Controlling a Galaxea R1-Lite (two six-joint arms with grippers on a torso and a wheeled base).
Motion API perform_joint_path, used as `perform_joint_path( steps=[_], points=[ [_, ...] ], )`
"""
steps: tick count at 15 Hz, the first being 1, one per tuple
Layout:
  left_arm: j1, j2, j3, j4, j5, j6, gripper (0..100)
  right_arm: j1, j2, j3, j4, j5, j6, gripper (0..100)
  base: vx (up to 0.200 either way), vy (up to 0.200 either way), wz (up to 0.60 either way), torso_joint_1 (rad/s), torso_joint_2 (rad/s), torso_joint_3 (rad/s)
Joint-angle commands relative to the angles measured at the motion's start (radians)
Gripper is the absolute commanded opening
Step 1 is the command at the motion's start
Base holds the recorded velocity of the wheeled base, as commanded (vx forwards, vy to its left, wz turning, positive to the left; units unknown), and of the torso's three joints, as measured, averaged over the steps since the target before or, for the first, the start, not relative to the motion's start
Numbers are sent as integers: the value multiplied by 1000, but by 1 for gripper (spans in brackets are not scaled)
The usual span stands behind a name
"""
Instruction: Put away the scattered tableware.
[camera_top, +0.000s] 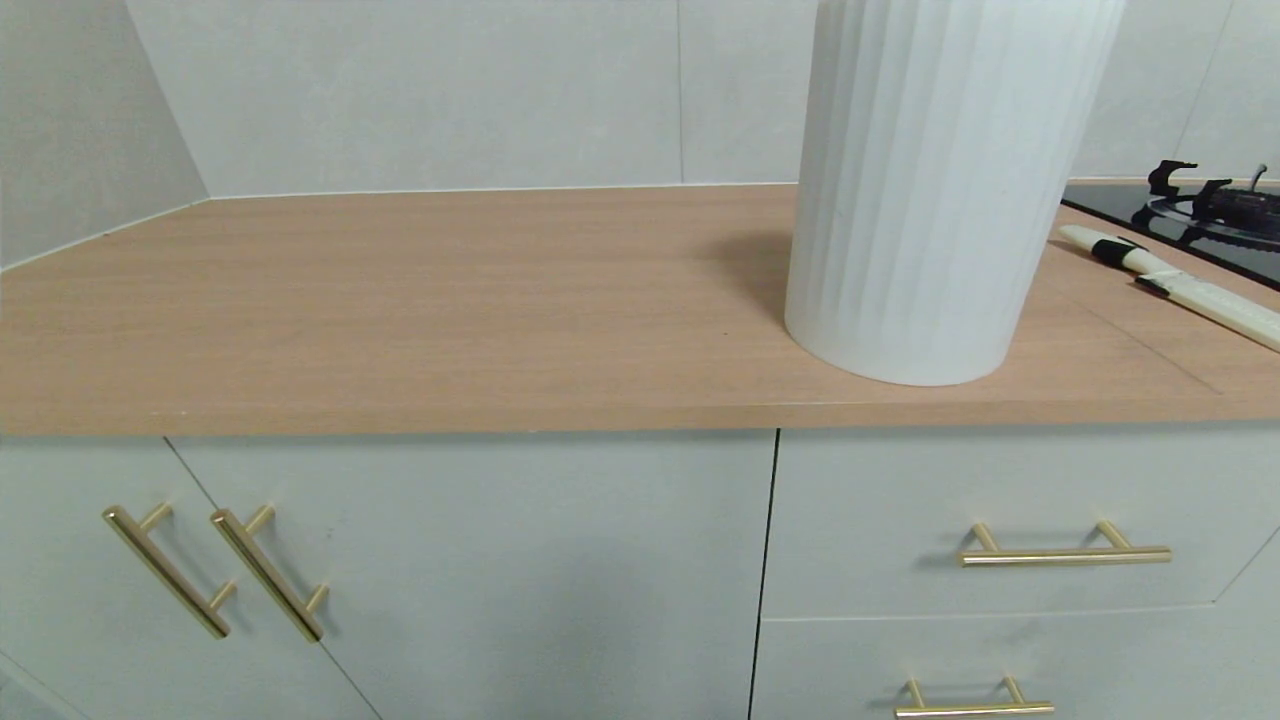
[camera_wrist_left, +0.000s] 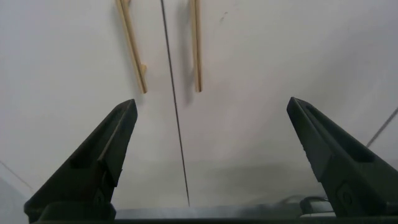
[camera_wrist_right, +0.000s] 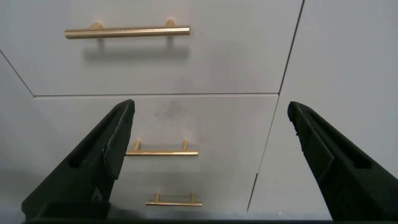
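**A:** What is at the far left?

**B:** Two flat, matte, pale-grey cabinet doors (camera_top: 480, 560) under the surface (camera_top: 450, 300). They carry a pair of slim, round brass bar handles (camera_top: 268, 575) set close together on either side of the seam. The left end effector (camera_wrist_left: 210, 102) faces those doors. Its dark, wedge-shaped fingers (camera_wrist_left: 99, 162) are spread wide and nothing is between them.

**A:** And the surface itself?

**B:** It is a smooth slab with warm wood grain and a straight front edge, and it meets pale, plain wall tiles (camera_top: 430, 90) at the back.

**A:** Moving to the right?

**B:** A tall white container (camera_top: 920, 190) stands upright near the front edge. It is cylindrical, ribbed top to bottom, and slightly narrower at its base.

**A:** Where is the tableware?

**B:** A knife (camera_top: 1170, 285) lies flat on the surface to the right of the container and apart from it. It is long and cream-coloured, with black bands on the handle. It sits just in front of a glossy black hob (camera_top: 1130, 212) that carries a dark metal pan support (camera_top: 1215, 200).

**A:** What is below that?

**B:** Stacked pale drawer fronts (camera_top: 1000, 490), each with a horizontal brass drawer pull (camera_top: 1065, 553). The right end effector (camera_wrist_right: 210, 104) faces them. Its dark tapered fingers are wide apart and it holds nothing.
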Motion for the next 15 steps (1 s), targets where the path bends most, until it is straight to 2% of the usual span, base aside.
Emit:
perform_joint_path(
  steps=[1, 3, 14, 15],
  points=[
    [0, 0, 0, 0, 0, -1, 100, 1, 1, 0, 0, 0, 0, 100, 0, 0, 0, 0, 0, 0],
    [0, 0, -1, 0, 0, -1, 100, 1, 1, 0, 0, 0, 0, 100, 0, 0, 0, 0, 0, 0],
    [0, 0, -1, 0, 0, -1, 100, 1, 1, 0, -2, 0, 0, 100, 0, -200, 0, 3, 1, 1],
    [0, 0, 0, 0, 1, -1, 100, -1, 1, 0, -2, 0, 0, 100, 0, 0, 0, 0, 0, 0]
  ],
)
